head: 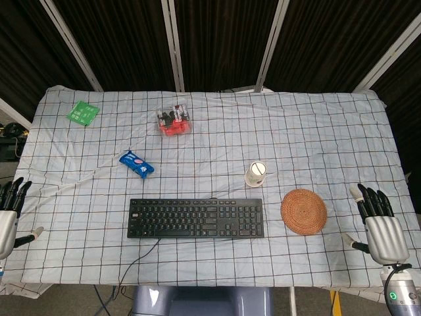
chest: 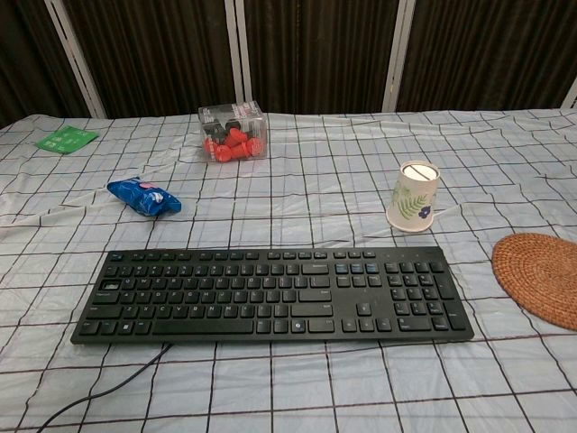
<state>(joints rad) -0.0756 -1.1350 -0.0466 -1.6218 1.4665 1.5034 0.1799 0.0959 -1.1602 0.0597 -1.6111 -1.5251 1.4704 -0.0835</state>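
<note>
- The right hand (head: 380, 227) rests at the bench's (head: 329, 125) 4 o'clock edge in the head view, fingers spread and pointing away from the robot, holding nothing.
- The woven coaster (head: 304, 211) lies just beside that hand, at its 9 o'clock, not touching it; in the chest view it is cut off by the right border.
- The left hand (head: 10, 210) sits at the bench's 8 o'clock edge, partly cut off by the frame, fingers apart and empty.
- The black keyboard (head: 195, 218) lies at 6 o'clock on the checked cloth (head: 217, 131), between the two hands and well apart from both; its cable runs off the near edge.
- An upturned paper cup (chest: 415, 197) with a leaf print stands at the keyboard's 1 o'clock, near the coaster's 11 o'clock.
- A blue snack packet (chest: 143, 197) lies at the keyboard's 11 o'clock.
- A clear box of red pieces (chest: 234, 132) stands towards 12 o'clock; a green packet (head: 83, 112) lies at the 10 o'clock corner.
</note>
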